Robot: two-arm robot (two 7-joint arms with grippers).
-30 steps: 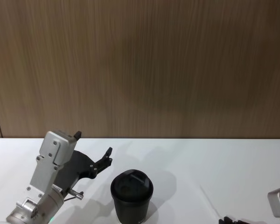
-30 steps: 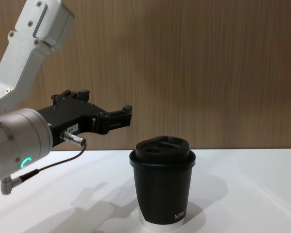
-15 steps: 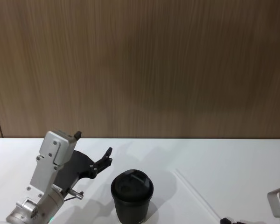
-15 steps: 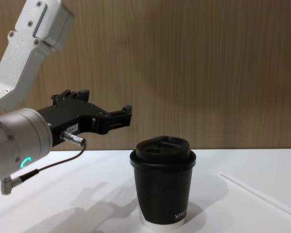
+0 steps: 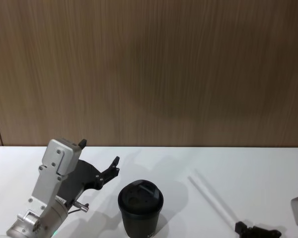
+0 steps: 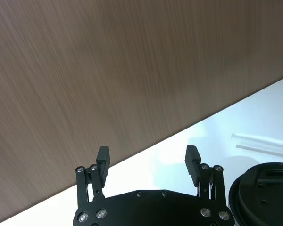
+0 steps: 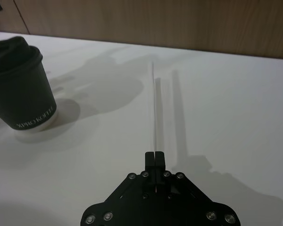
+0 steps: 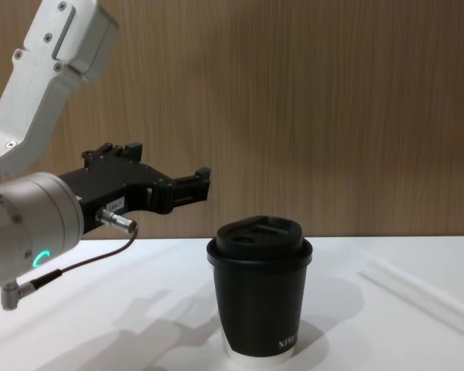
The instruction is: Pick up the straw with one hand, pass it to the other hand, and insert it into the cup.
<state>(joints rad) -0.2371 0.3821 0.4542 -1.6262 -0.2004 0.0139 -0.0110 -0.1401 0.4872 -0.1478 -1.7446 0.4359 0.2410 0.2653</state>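
The black lidded cup (image 5: 140, 208) (image 8: 260, 297) (image 7: 23, 84) stands on the white table (image 5: 248, 168). My left gripper (image 5: 99, 152) (image 8: 170, 174) (image 6: 147, 155), on the silver-white arm, hovers open and empty to the left of the cup and above lid height. Low on the right, my right gripper (image 5: 241, 228) (image 7: 154, 155) is shut on one end of the white straw (image 5: 208, 197) (image 7: 154, 108) (image 8: 421, 292) (image 6: 260, 140). The straw points away from me and slightly left, to the right of the cup. Its shadow lies apart from it on the table.
A brown wood-grain wall (image 5: 149, 74) closes off the far side of the table. A thin grey cable (image 8: 85, 263) hangs from the left arm's wrist.
My right gripper has come further into the head view with the straw, lifting it slightly. The left arm and the cup have not moved.
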